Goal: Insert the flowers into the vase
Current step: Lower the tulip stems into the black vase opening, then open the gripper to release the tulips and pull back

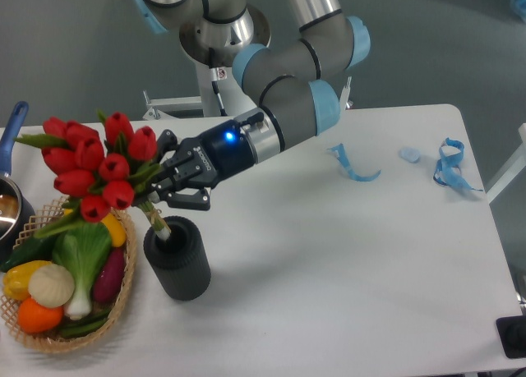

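Flowers (pixel 97 165) stand tilted, stems inside vase (pixel 177 259), end effector (pixel 161 184) gripping

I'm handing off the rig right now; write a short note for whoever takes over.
Hand: shut on the tulip bunch, gripping the stems just below the blooms.
Tulips: tilted left, blooms overhanging the wicker basket of toy vegetables; stem ends are inside the mouth of the dark ribbed vase.
Done: stems entered the vase.
Left: lower and straighten the bunch, release, and withdraw without tipping the vase.
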### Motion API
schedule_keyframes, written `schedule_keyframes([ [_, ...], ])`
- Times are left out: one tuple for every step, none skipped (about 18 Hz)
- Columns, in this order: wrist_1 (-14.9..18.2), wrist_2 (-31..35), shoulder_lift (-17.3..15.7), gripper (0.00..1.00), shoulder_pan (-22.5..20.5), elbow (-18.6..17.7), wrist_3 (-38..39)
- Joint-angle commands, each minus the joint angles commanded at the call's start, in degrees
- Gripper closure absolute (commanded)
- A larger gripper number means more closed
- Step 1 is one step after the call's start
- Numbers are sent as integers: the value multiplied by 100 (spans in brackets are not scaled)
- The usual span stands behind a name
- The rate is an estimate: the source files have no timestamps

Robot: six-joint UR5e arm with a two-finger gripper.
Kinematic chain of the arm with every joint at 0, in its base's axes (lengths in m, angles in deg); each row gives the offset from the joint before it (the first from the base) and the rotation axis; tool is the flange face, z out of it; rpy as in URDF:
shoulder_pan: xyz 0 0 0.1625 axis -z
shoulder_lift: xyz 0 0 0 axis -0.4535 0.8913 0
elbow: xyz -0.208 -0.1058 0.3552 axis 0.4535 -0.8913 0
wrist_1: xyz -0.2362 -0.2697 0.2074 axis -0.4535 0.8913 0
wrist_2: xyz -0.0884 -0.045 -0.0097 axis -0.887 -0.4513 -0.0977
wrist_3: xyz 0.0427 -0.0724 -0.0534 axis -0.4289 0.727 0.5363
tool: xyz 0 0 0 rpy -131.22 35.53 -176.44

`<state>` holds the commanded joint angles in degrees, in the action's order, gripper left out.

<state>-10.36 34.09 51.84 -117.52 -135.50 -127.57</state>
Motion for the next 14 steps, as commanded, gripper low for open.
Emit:
schedule_keyframes([
  [-17,79,97,87,-9,0,-52],
  [-18,98,184,87,-9,8,-157],
  [-18,98,246,87,-9,-9,-271],
  [-18,98,273,87,-26,-35,-368],
  [-9,107,325,86,-35,-44,-456],
  [-9,107,369,86,-53,-44,-466],
  [-9,107,422,86,-70,-44,-475],
  [-17,107,475,86,-79,-44,-475],
  [-18,107,510,86,-88,-44,-475],
  [-18,107,563,86,-97,-53,-492],
  [-18,107,598,86,-97,-53,-579],
  [-18,115,625,85,-88,-88,-693],
  [-18,115,651,85,-88,-149,-825],
  [-18,107,677,84,-97,-211,-983],
])
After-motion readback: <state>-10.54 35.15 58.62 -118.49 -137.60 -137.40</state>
